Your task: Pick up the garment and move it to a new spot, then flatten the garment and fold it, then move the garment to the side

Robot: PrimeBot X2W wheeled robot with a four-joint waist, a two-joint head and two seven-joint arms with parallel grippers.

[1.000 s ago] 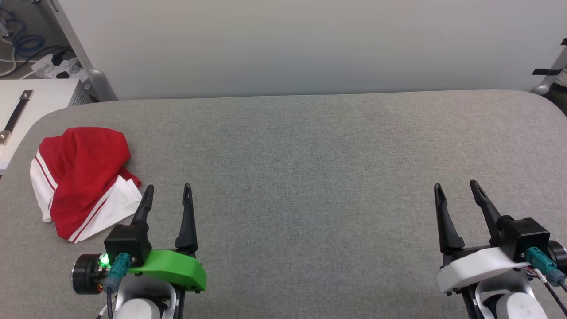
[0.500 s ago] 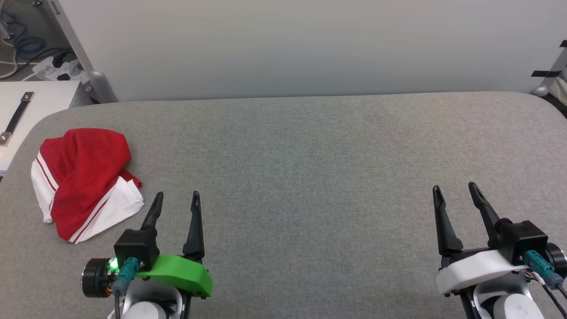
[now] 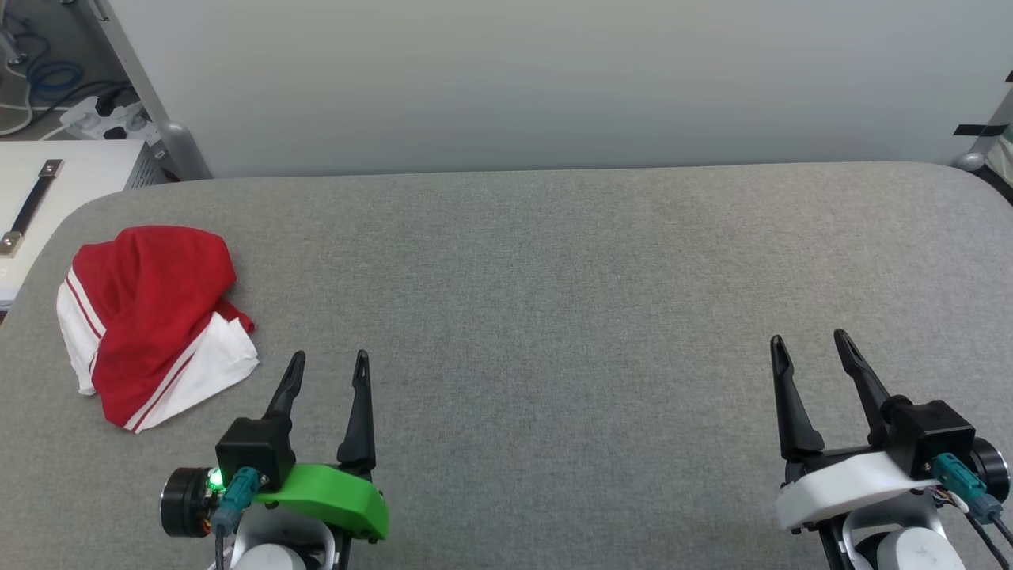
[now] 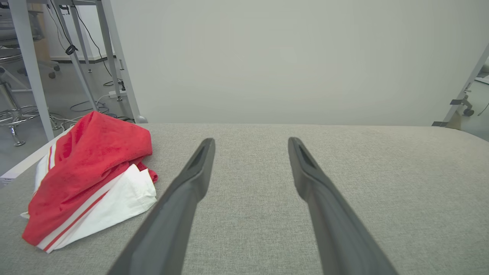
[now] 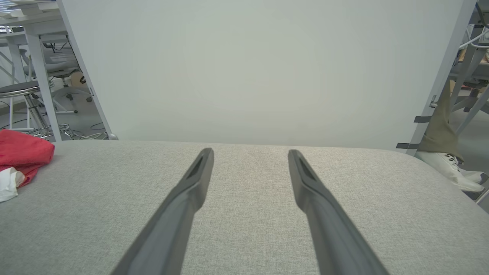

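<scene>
Grey table point(image 3: 554, 277) has the garment point(image 3: 146, 317) bunched in a heap near its left edge; if I pinch one loose layer or shove sideways, I reckon it drags or slides off. Left gripper point(image 3: 328, 362) sits just beside it, right gripper point(image 3: 807, 340) well apart, both low, fingers forward, jaws wide, empty.

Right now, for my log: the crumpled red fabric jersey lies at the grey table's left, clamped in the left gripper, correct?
Not clamped: head view shows the left gripper open, apart from the crumpled red fabric jersey at the grey table's left.
</scene>
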